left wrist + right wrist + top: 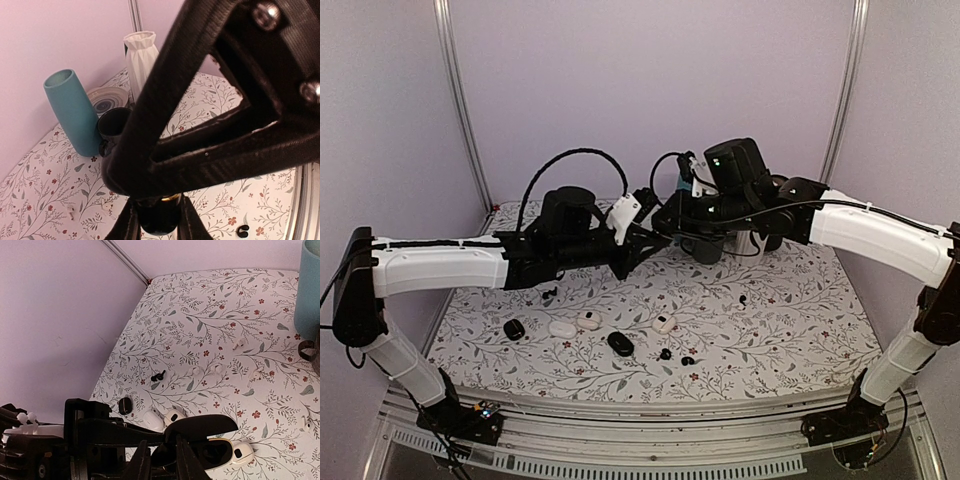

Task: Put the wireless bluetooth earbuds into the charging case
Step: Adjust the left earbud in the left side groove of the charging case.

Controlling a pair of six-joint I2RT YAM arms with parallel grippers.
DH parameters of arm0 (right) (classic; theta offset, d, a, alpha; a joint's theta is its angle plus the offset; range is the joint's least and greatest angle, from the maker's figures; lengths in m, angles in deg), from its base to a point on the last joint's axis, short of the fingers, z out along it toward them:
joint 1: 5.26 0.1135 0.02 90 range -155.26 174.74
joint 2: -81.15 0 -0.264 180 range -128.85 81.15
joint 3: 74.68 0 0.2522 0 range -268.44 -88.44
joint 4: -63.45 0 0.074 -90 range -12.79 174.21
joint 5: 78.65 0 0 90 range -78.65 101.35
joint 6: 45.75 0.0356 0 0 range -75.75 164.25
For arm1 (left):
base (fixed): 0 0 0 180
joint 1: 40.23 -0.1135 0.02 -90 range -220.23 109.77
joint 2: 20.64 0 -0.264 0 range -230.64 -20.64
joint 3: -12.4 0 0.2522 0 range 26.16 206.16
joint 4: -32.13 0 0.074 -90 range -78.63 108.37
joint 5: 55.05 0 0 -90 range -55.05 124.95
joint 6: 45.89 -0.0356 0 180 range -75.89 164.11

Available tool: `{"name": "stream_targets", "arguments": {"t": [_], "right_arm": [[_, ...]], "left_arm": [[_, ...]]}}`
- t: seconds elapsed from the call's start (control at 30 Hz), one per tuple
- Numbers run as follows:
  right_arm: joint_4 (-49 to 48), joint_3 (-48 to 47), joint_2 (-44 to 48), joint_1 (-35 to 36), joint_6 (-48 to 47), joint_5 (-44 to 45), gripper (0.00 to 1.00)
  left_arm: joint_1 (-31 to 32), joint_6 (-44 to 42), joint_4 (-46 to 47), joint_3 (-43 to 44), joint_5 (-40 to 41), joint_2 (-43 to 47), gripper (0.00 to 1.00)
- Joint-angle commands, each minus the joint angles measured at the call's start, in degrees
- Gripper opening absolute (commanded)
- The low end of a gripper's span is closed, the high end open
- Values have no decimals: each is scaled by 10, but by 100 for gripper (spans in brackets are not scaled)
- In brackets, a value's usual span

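Note:
My two grippers meet in mid-air over the table's middle. My left gripper (653,238) is shut on an open black charging case with a gold rim (220,452), which also shows between its fingers in the left wrist view (160,225). My right gripper (670,222) is right against the case. Its fingers (145,462) are part open, just beside the case's open well. Loose black earbuds lie on the table at the front (665,354) (688,360), at the right (744,298) and at the left (550,292).
On the table below lie two closed black cases (514,328) (620,343) and three white cases (562,327) (588,320) (664,323). White earbuds (239,344) (215,369) lie farther back. A teal vase (72,112), a black cup (114,125), a white vase (140,55) and a plate (105,100) stand at the back.

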Motion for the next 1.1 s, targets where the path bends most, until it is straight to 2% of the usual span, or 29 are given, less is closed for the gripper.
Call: {"name": "stream_targets", "arguments": {"t": [0.0, 0.17, 0.23, 0.53, 0.73, 0.8, 0.93, 1.07], "right_arm": [[16, -15, -14, 4, -7, -14, 18], [31, -18, -18, 4, -3, 4, 18], [35, -22, -21, 4, -3, 4, 24], [36, -30, -29, 5, -3, 1, 28], [34, -30, -28, 5, -8, -2, 20], [35, -29, -27, 5, -11, -1, 13], [37, -24, -23, 5, -15, 4, 10], [41, -22, -22, 5, -22, 7, 13]], "left_arm": [[8, -6, 17, 6, -7, 20, 0], [9, -6, 18, 6, -2, 22, 0], [8, -7, 19, 5, -1, 23, 0], [8, -9, 22, 2, 6, 25, 0], [8, -7, 23, 2, 0, 25, 0], [8, -6, 24, 2, 0, 25, 0], [8, -4, 28, -2, 2, 30, 0], [8, -5, 30, -3, 0, 34, 0]]}}
